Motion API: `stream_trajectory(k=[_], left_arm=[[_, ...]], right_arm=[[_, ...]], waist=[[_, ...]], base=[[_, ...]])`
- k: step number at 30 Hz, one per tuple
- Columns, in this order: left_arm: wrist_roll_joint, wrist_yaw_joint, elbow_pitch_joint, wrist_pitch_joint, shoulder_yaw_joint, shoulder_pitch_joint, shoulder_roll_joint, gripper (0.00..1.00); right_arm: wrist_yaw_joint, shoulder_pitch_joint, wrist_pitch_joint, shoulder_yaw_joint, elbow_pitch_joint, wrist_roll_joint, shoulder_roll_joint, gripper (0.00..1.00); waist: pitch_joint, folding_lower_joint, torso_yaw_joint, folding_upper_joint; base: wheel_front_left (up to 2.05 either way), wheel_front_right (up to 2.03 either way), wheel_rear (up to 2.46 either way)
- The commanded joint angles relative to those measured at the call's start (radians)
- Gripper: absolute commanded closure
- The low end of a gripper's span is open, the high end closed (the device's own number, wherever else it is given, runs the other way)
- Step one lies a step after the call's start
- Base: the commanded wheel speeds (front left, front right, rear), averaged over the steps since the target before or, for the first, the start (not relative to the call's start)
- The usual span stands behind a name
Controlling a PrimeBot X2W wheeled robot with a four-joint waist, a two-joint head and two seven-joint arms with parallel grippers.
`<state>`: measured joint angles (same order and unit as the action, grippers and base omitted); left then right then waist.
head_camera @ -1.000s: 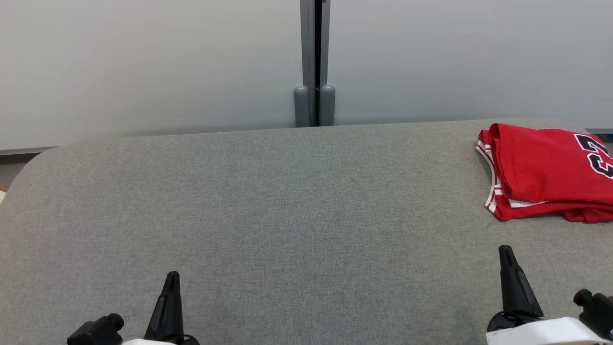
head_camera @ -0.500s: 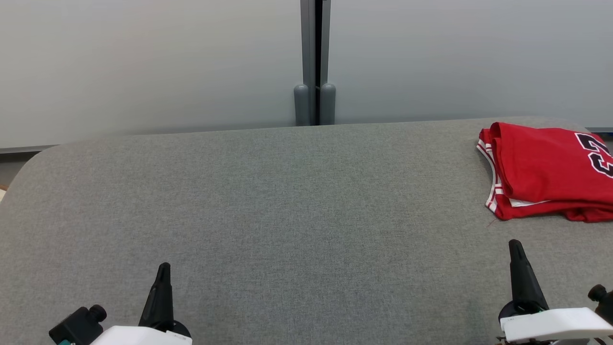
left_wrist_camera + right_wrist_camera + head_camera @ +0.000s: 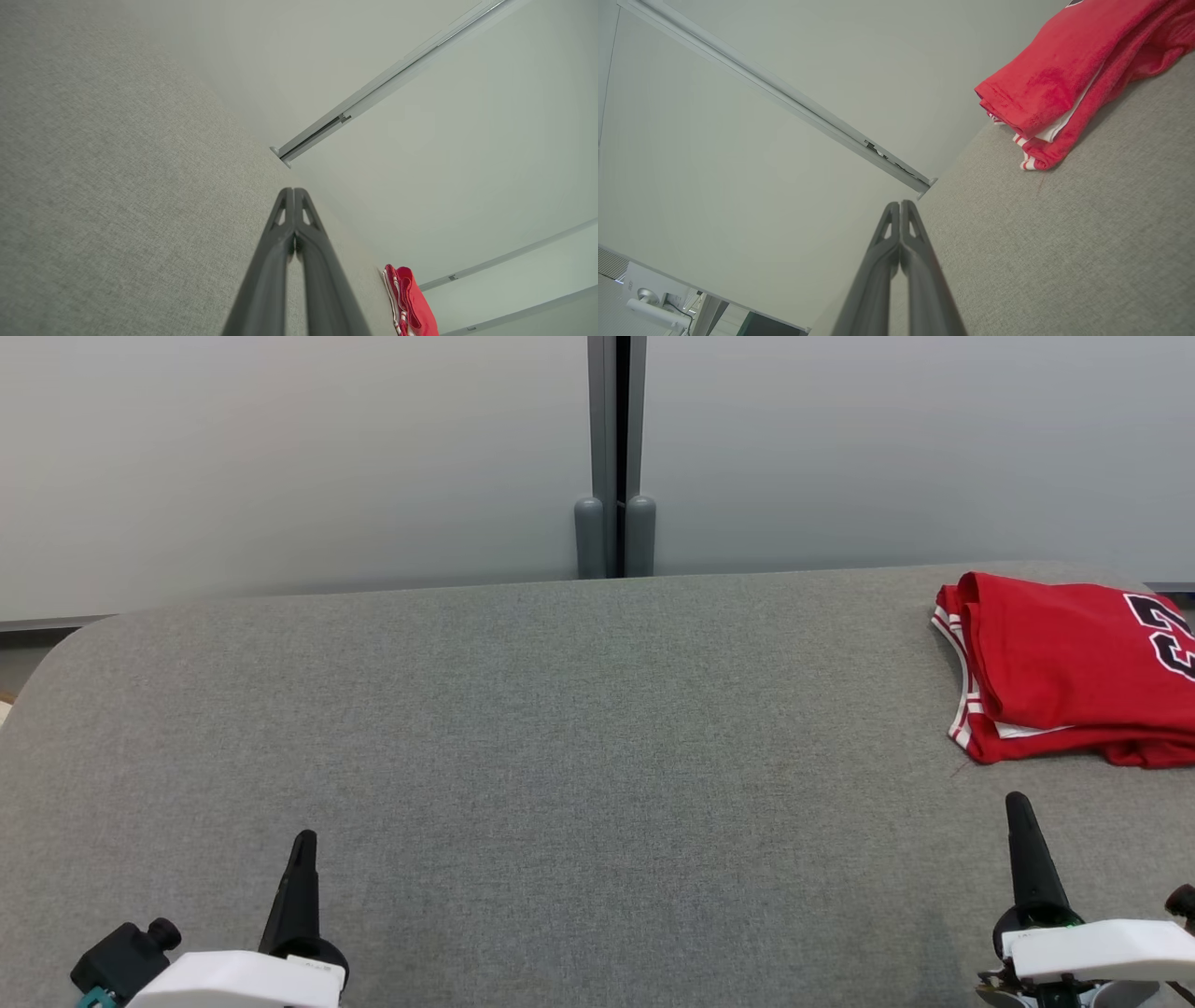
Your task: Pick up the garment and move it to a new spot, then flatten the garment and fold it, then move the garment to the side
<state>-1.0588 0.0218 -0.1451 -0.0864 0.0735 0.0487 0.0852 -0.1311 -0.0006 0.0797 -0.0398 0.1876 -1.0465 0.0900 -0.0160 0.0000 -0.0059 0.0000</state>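
One folded red garment [image 3: 1064, 663] sits at 2 o'clock, near the grey worktop's [image 3: 560, 728] far edge; loads of bare room from 9 to 1; two arms: left end effector [image 3: 304, 842] at 7, right end effector [image 3: 1018, 801] at 5, both pinched closed, fingers pressed together.

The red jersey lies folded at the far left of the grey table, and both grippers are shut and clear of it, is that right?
Not quite. The head view shows the red jersey folded at the far right of the grey table, not the left. The rest holds: the left gripper and right gripper are shut and clear of it.
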Motion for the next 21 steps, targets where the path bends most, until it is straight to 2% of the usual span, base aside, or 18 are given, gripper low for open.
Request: stream_trajectory(k=[1,21], left_arm=[[-0.022,0.010,0.005,0.005,-0.009,-0.030,0.008,1.00],[-0.240,0.048,-0.034,0.059,-0.054,-0.079,0.010,1.00]], right_arm=[[0.000,-0.022,-0.005,0.006,-0.004,-0.024,0.008,1.00],[0.000,-0.055,-0.061,0.042,0.018,-0.244,0.005,1.00]], waist=[[0.000,0.0000,0.000,0.0000],[0.006,0.0000,0.002,0.0000]], base=[[0.00,0.00,0.00],[0.00,0.00,0.00]])
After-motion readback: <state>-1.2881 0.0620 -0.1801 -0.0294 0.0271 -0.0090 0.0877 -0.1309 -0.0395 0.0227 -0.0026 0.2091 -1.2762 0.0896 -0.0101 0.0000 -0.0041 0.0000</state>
